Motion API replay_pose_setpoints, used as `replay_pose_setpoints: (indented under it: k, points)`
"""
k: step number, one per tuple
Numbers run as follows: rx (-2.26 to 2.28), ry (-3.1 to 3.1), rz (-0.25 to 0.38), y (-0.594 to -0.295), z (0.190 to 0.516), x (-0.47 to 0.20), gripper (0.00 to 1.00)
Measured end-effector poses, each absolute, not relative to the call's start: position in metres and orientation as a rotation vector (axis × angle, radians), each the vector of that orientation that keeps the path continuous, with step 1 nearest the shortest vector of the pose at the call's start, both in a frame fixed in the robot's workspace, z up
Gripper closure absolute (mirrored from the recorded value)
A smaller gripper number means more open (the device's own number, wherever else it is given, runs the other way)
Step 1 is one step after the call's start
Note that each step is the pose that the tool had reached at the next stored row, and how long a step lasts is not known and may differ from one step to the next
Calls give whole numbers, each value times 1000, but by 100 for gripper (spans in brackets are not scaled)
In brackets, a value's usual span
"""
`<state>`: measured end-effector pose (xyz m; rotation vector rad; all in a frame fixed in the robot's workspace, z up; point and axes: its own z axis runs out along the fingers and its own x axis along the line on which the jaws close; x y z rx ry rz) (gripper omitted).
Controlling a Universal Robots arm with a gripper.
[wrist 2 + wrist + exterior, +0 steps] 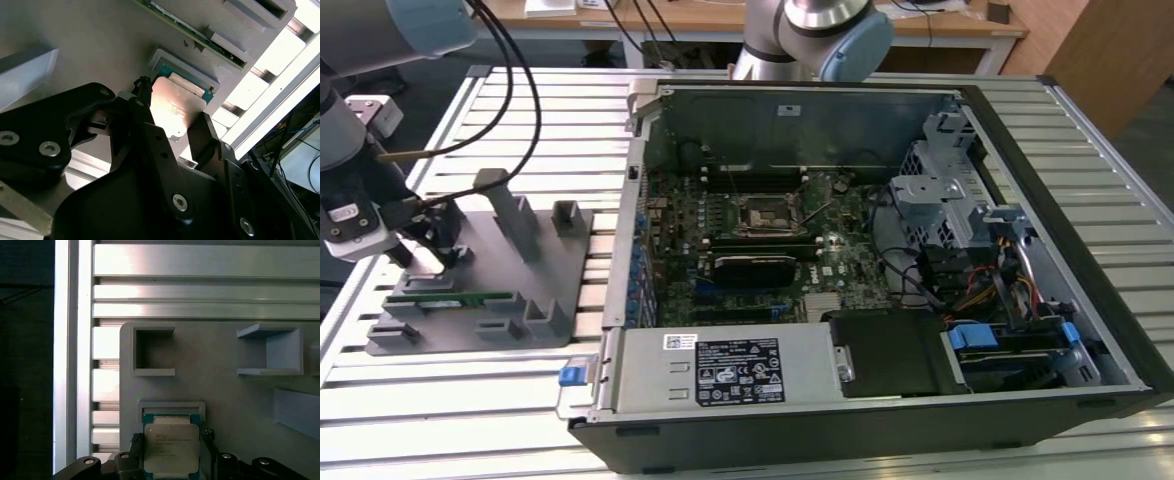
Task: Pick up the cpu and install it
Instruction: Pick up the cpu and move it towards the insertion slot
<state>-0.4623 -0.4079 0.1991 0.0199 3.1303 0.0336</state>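
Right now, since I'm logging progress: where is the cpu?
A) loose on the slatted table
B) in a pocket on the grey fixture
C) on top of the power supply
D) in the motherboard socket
B: in the first wrist view the cpu sits in a framed pocket of the grey fixture.

Slatted metal table carrying two loads.
In the exterior view, the table (467, 410) of pale aluminium slats bears a flat grey fixture (467, 275) at 9 o'clock. It also bears a large open computer case (854, 435), which spreads from the centre out to 3 o'clock and down to 6. Fixture and case lie just beside each other, with a narrow strip of slats between them. Bare slats show at 7 o'clock and along 12.
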Motion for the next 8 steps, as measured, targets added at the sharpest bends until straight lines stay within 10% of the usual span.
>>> replay_pose_setpoints:
  k: [8]
  points:
    - [20, 3130, 39, -408, 210, -462, 47]
